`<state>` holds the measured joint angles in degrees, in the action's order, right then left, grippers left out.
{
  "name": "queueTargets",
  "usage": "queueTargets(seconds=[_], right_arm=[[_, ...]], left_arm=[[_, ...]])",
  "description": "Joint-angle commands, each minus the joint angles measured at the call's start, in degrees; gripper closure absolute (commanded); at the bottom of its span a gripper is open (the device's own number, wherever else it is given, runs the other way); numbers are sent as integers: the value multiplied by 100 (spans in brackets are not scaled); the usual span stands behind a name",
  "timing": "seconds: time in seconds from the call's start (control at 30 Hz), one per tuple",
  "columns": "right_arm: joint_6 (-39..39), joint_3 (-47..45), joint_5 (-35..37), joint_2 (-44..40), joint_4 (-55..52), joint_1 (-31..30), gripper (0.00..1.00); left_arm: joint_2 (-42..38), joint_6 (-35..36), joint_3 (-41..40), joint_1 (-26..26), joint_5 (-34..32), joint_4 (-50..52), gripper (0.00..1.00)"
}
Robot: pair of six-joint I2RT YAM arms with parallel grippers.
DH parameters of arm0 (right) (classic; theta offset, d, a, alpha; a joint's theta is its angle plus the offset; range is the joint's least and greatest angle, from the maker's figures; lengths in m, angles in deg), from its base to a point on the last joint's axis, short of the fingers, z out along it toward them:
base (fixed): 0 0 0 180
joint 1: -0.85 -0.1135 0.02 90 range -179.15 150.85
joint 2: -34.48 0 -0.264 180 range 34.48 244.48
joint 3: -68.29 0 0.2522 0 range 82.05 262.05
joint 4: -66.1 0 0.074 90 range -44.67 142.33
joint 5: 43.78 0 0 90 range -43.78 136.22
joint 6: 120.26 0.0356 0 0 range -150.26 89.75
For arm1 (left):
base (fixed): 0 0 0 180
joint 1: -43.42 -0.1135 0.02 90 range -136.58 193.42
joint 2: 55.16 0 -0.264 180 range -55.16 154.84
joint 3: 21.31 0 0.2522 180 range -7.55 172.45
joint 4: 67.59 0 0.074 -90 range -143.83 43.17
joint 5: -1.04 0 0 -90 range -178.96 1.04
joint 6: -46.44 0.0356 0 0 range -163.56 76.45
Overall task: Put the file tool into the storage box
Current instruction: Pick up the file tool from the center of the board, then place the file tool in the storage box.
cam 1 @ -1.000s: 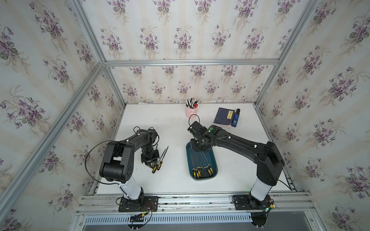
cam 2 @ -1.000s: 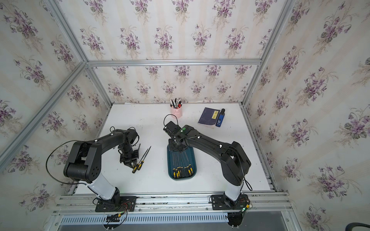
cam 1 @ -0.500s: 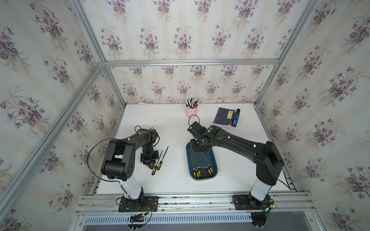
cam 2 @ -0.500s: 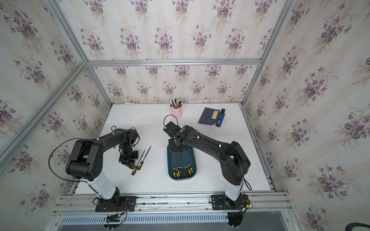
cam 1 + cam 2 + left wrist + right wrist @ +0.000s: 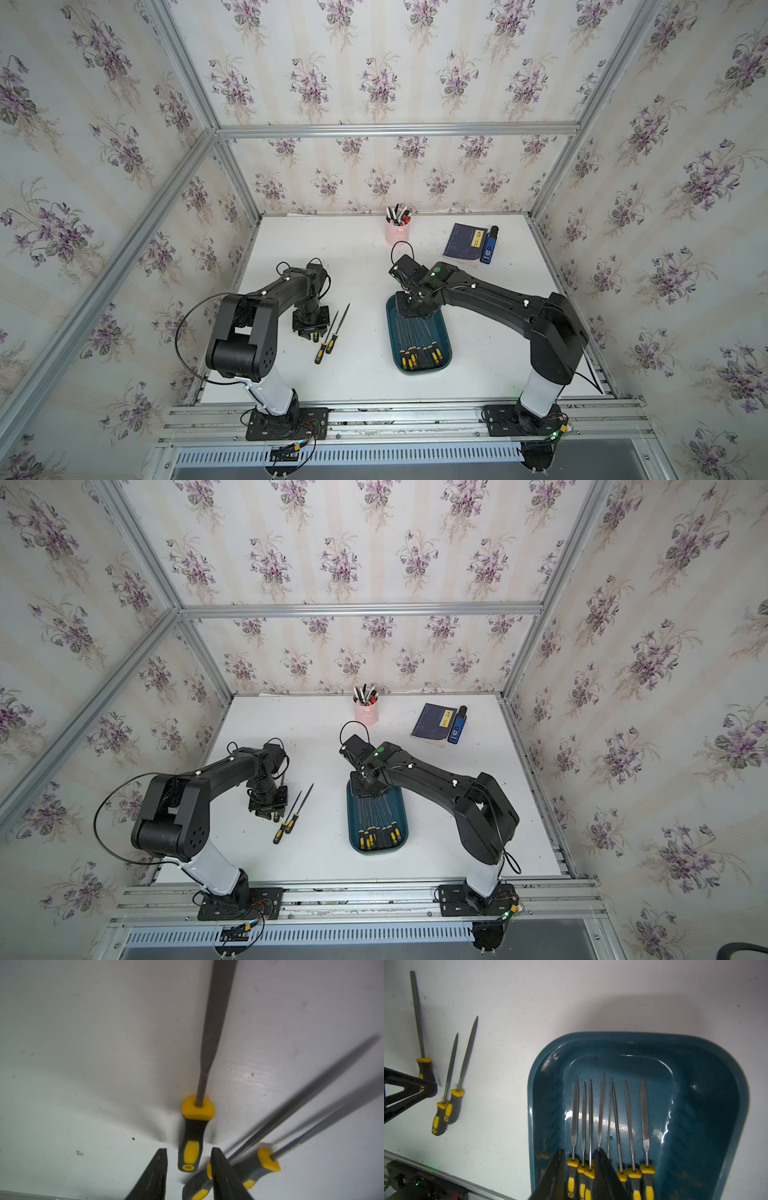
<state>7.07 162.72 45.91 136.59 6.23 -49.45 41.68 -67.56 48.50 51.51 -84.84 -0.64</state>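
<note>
Three file tools with yellow-and-black handles lie on the white table left of the storage box (image 5: 445,337) (image 5: 402,812) (image 5: 633,1035), a dark teal tray that holds several files (image 5: 601,1109). My left gripper (image 5: 309,334) (image 5: 266,812) (image 5: 189,1149) is open and points down, its jaws either side of one file's handle (image 5: 192,1126) without touching it. The two other files (image 5: 337,328) (image 5: 300,810) (image 5: 455,1076) lie just beside it. My right gripper (image 5: 411,309) (image 5: 368,788) (image 5: 580,1150) hangs open and holds nothing, above the tray's far end.
A pink pen cup (image 5: 397,232) stands at the back of the table. A dark blue notebook (image 5: 463,245) and a blue device (image 5: 489,249) lie at the back right. Wallpapered walls close in three sides, and an aluminium rail (image 5: 374,409) runs along the front.
My left gripper's jaws have opened around the file handle while the arm has hardly shifted. The right arm has not moved.
</note>
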Motion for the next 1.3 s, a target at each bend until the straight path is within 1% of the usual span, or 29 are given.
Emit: queueTargets(seconds=[0.0, 0.07, 0.17, 0.27, 0.33, 0.4, 0.5, 0.6, 0.7, 0.8, 0.87, 0.97, 1.07, 1.17, 1.2, 1.27], right_arm=[[21, -8, 32, -41, -4, -5, 71], [29, -16, 34, -50, 5, -7, 71], [39, 4, 32, -33, -12, -6, 71], [46, 12, 32, -33, -12, -4, 71], [62, 29, 38, -35, -21, -8, 71], [69, 37, 63, -58, -20, -8, 71], [119, 27, 32, -148, 28, -6, 71], [190, 8, -110, -347, 220, 32, 70], [321, -87, -390, -707, 572, 187, 68], [528, -452, -879, -1282, 1382, 422, 65], [680, -775, -1279, -1652, 2090, 544, 64], [804, -1003, -1768, -1859, 2796, 583, 63], [830, -1013, -1833, -1889, 2986, 557, 63], [834, -1041, -1776, -1935, 3003, 556, 63], [823, -1012, -1725, -1900, 2865, 558, 63], [824, -1092, -1847, -1877, 2877, 546, 63]], left_arm=[[35, -36, -15, -7, -175, -169, 59], [69, -42, -32, -10, -192, -308, 61], [237, -17, -24, -6, -115, -397, 70], [323, 31, -68, -1, -174, -445, 82], [254, 77, -27, -2, -183, -358, 90], [61, 130, 76, -6, -113, -190, 93], [-349, 276, 299, -6, 280, 128, 95], [-772, 458, 622, 5, 985, 510, 95], [-1208, 613, 906, 50, 2014, 723, 95], [-1499, 639, 1086, 255, 2937, 723, 95], [-1528, 603, 1174, 533, 3467, 609, 95], [-1528, 519, 1318, 1081, 3834, 392, 95], [-1425, 441, 1382, 1491, 3983, 254, 95], [-1365, 304, 1341, 1727, 4057, 73, 95], [-1376, 225, 1307, 1743, 4065, -8, 95], [-1378, 169, 1277, 1765, 4181, -110, 95]])
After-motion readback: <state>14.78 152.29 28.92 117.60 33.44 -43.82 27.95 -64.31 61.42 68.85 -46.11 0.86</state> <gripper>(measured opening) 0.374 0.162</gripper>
